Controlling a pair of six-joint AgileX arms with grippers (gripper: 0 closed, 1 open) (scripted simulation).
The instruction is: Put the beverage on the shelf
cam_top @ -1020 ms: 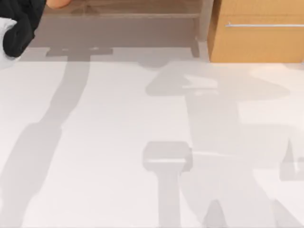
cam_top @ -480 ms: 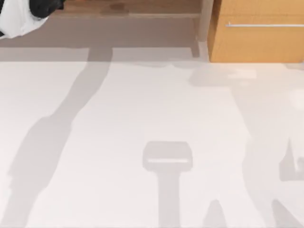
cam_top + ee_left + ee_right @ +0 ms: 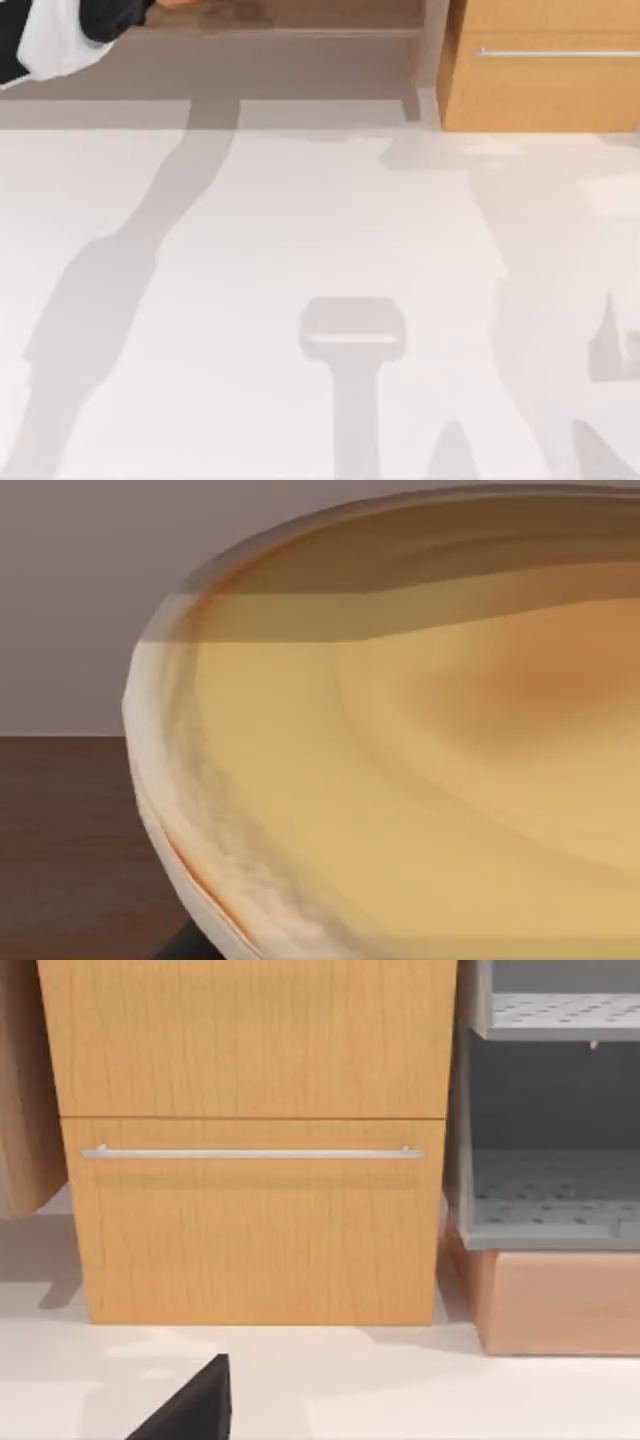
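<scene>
Left arm [image 3: 55, 35] occupied the far left corner of the top view, a black-and-white bulk reaching over the shelf [image 3: 300, 22], whose light-brown boards ran along the far side of the floor [image 3: 300, 250] up to a pale grey post [image 3: 432, 50]. Just beyond the arm's tip, a sliver of orange showed at the upper edge of the top view; I took this to be the beverage [image 3: 185, 3], lying over the shelf board, though so little of it was visible that I could not be sure. In the left wrist view the beverage [image 3: 420, 770] appeared very near the camera as a broad, round-sided, yellow-orange surface with a pale rim, above a dark brown board and before a plain grey backdrop. Whether my left gripper's fingers were apart, together or clamped on the beverage I could not tell.

To the right of the post stood the closed orange-wood cabinet [image 3: 545, 80] with its silver bar handle [image 3: 555, 52]. The right wrist view faced this cabinet [image 3: 255, 1140] squarely, the handle [image 3: 250, 1153] running across its front. Beside it stood a grey unit with perforated shelves [image 3: 550, 1200] resting on a light-brown base [image 3: 560, 1300]. A black wedge low in that view [image 3: 195, 1405] seemed part of my right gripper; its fingers' state I could not tell either. Long grey shadows of both arms lay across the white floor.
</scene>
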